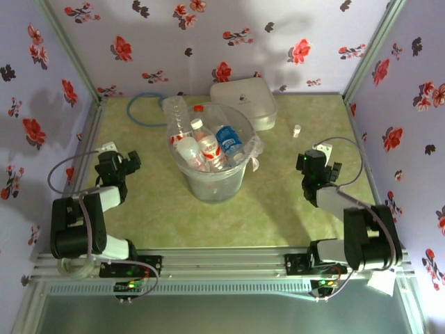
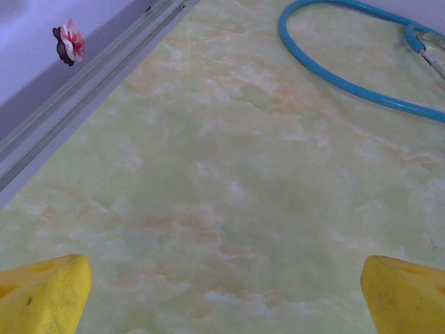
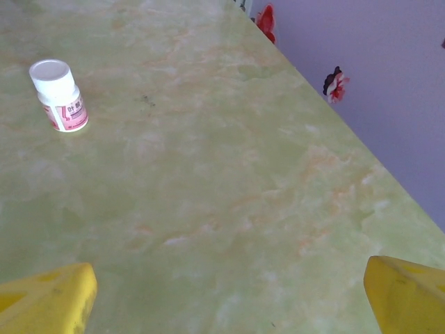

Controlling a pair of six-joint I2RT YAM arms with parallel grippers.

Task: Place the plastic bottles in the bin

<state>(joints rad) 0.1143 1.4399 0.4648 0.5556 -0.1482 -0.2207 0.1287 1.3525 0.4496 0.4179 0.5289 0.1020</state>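
Low at the front edge, the two arm bases [image 1: 104, 243] sit bolted to a metal rail [image 1: 222, 263]. At far left, the left gripper [image 1: 117, 161] hangs over bare green table [image 1: 278, 202], its yellow fingers [image 2: 42, 292] spread wide with nothing between them. Behind it, a blue cable [image 1: 142, 111] loops near the back wall. In the middle stands the bin [image 1: 212, 188], and the plastic bottles [image 1: 207, 147] lie heaped inside it, red, white and blue labels showing through the clear liner. Just behind and to its right sits a white box [image 1: 254, 97]. Farther right, a small white pot [image 1: 297, 130] stands upright and alone. The right gripper [image 1: 316, 167] holds nothing, with its jaws also wide apart.
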